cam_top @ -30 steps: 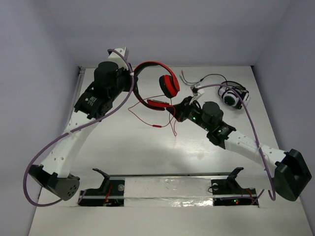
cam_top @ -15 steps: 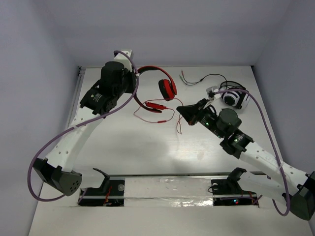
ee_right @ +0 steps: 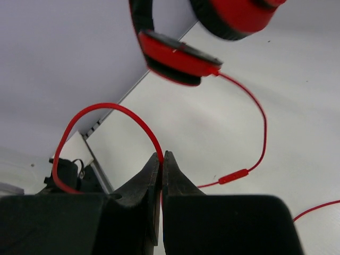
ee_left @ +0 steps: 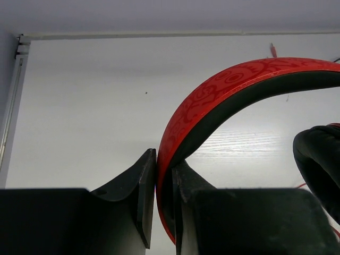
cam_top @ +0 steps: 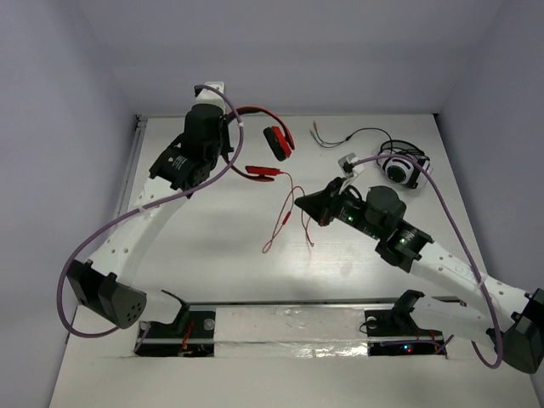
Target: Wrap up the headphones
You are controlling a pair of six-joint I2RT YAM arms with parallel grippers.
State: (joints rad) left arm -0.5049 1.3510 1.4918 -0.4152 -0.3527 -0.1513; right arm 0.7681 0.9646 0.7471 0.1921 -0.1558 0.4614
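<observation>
The red headphones (cam_top: pixel 274 140) hang near the back of the table, held up by my left gripper (cam_top: pixel 228 136), which is shut on the red-and-black headband (ee_left: pixel 212 101). One ear cup (cam_top: pixel 263 171) hangs lower, with the thin red cable (cam_top: pixel 285 208) trailing from it. My right gripper (cam_top: pixel 299 200) is shut on the cable (ee_right: pixel 111 109) in mid-table, in front of the headphones. In the right wrist view the cups (ee_right: pixel 175 56) hang above the jaws and the cable's inline remote (ee_right: pixel 234 176) hangs in the air.
White-and-black headphones (cam_top: pixel 401 167) with a black cable (cam_top: pixel 353 134) lie at the back right. The table's left edge rail (cam_top: pixel 134 161) runs beside the left arm. A foil-covered strip (cam_top: pixel 289 323) and two arm mounts sit at the near edge.
My left gripper has lowered the headphones and moved them toward the back. My right gripper has drawn the cable away from the cups, toward the near side, so it hangs in longer loops.
</observation>
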